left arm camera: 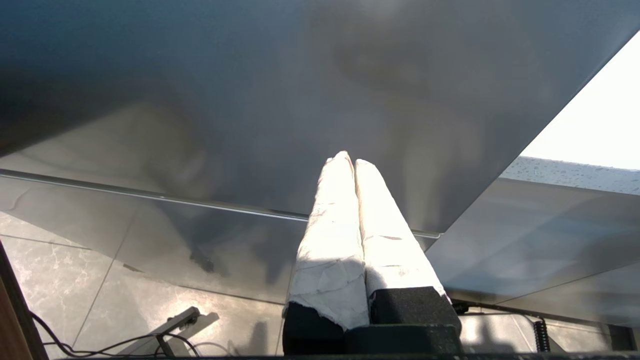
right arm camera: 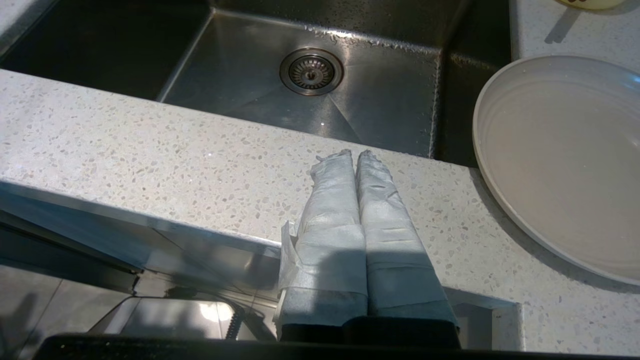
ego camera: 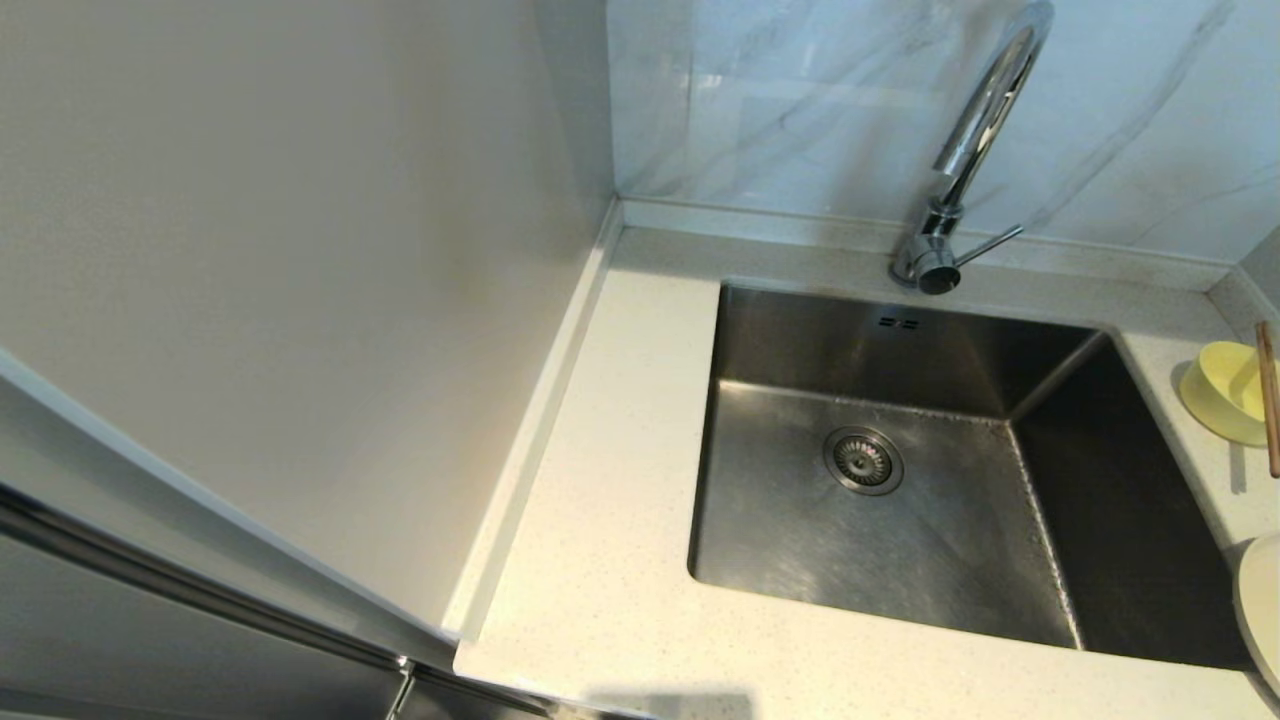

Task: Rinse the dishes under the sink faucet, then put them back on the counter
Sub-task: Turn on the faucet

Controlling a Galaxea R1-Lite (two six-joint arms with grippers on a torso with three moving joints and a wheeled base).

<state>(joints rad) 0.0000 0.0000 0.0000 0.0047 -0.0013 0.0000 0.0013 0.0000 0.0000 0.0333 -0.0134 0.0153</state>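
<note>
Speckled counter (ego camera: 600, 560) frames an empty sink (ego camera: 880, 500)—bowl (ego camera: 1225, 390), chopsticks (ego camera: 1268, 400) and plate (right arm camera: 565, 160) wait unrinsed at its right, while the right gripper (right arm camera: 357, 156) and left gripper (left arm camera: 349, 159) hang pinched closed, holding nothing—apparently parked.

Grey-veined marble wall tiles (ego camera: 800, 100) meet a plain grey side panel (ego camera: 300, 250); glossy marbled floor tiles (left arm camera: 60, 280) below.
</note>
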